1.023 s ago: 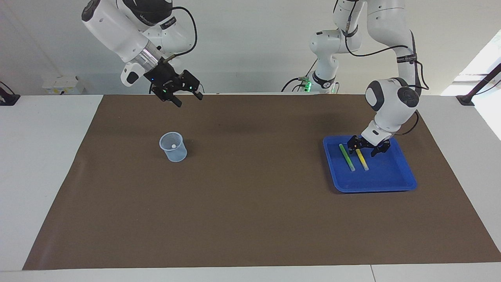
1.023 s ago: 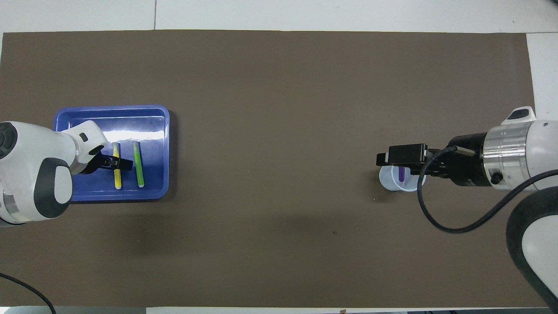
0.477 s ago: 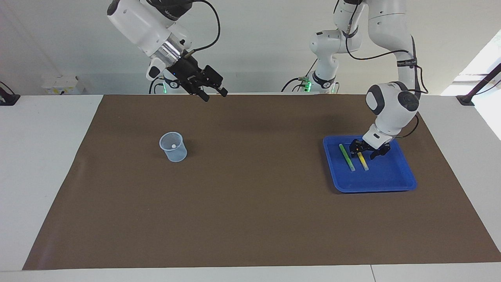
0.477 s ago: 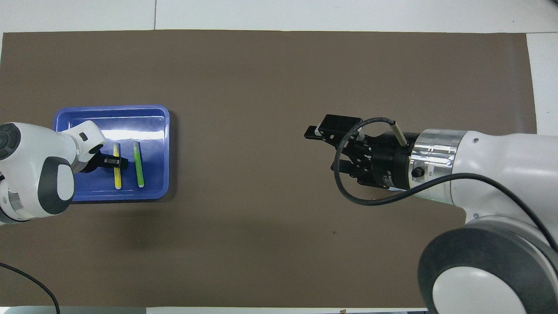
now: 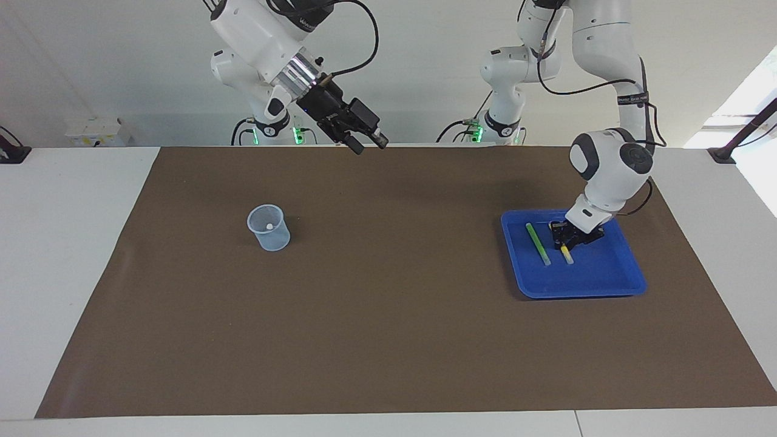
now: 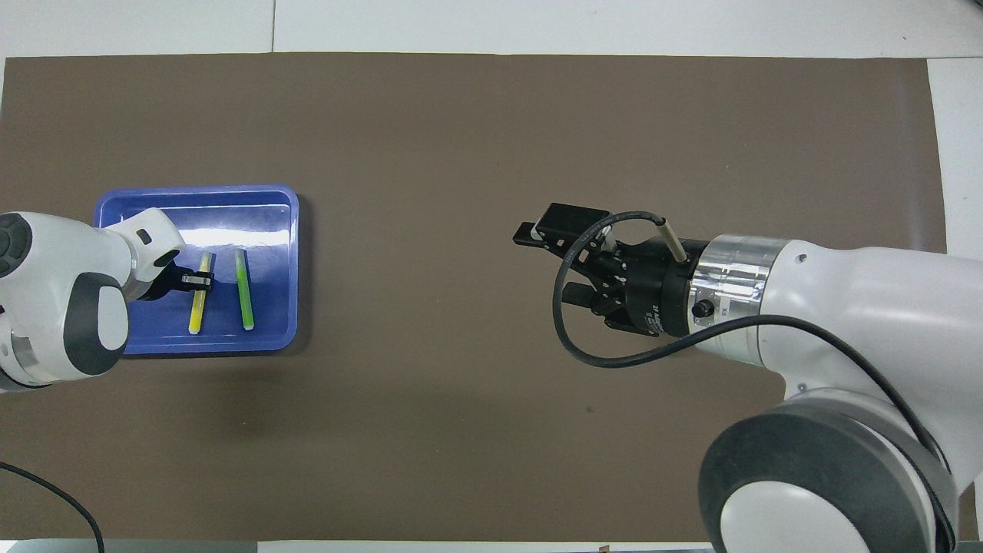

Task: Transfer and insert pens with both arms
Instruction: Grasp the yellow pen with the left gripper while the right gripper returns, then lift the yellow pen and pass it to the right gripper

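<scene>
Biggest thing here is the white worktop (image 5: 73, 255) with a big brown paper mat (image 5: 388, 340) across it, and both white jointed arms come in from the robots' end.

The right claw (image 5: 363, 141) hangs up in the air over the mat, near the middle, spread wide with nothing in it. Looks like it's waiting for a handover.

Toward the left arm's end sits a shallow blue plastic tray (image 5: 607, 285). The left claw (image 5: 567, 238) is down in it, clenched on the slim yellow marker pen (image 6: 196, 302), around the half that's farther from the robots in the overhead view. The slim green marker pen (image 5: 538, 243) lies loose just beside it in the tray.

Toward the right arm's end there's a small clear plastic cup (image 5: 268, 227) with a pale cap end (image 5: 268, 226) showing inside, so I'd guess one pen is already in.

Handling-wise, I'd say these pens are light, stiff and a bit slick, so they can swivel in a pinch. Grabbing one end leaves the other end free for the second claw.
</scene>
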Motion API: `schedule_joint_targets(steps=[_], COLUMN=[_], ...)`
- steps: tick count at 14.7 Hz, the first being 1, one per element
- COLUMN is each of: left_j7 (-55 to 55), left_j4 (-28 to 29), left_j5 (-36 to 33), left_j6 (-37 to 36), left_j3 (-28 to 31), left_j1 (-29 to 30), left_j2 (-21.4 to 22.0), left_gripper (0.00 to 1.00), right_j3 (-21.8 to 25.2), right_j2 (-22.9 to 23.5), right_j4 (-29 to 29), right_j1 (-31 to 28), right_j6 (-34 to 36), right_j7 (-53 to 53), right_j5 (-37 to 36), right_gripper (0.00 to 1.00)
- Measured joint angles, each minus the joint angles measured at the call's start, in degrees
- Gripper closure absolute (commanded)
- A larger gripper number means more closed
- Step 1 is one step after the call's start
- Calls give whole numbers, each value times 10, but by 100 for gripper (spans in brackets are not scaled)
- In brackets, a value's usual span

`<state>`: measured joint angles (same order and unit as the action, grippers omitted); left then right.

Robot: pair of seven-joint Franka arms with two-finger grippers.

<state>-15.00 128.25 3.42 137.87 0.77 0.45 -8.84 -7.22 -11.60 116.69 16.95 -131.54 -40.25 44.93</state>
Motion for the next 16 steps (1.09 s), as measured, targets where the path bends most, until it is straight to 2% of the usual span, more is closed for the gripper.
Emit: schedule_joint_targets(steps=[3, 7, 10, 12, 16], left_j7=[7, 103, 244, 377, 643], left_j4=[-21, -115, -204, -258, -295], left_j5=[0, 3, 58, 103, 190], left_j6=[-38, -195, -335, -409, -447], left_j3=[-2, -8, -14, -15, -17], left_j1=[0, -2, -12, -30, -74], left_j2=[-4, -6, 0, 4, 25], left_gripper=[100, 100, 100, 100, 100], right_j3=[0, 0, 0, 0, 0], right_j2=[0, 0, 0, 0, 0], right_j4=[0, 1, 1, 1, 1], right_j1=[0, 0, 0, 0, 7], right_j6=[0, 0, 0, 0, -1], right_j7=[0, 0, 0, 0, -5], right_j5=[0, 0, 0, 0, 0], right_gripper=[0, 0, 0, 0, 0])
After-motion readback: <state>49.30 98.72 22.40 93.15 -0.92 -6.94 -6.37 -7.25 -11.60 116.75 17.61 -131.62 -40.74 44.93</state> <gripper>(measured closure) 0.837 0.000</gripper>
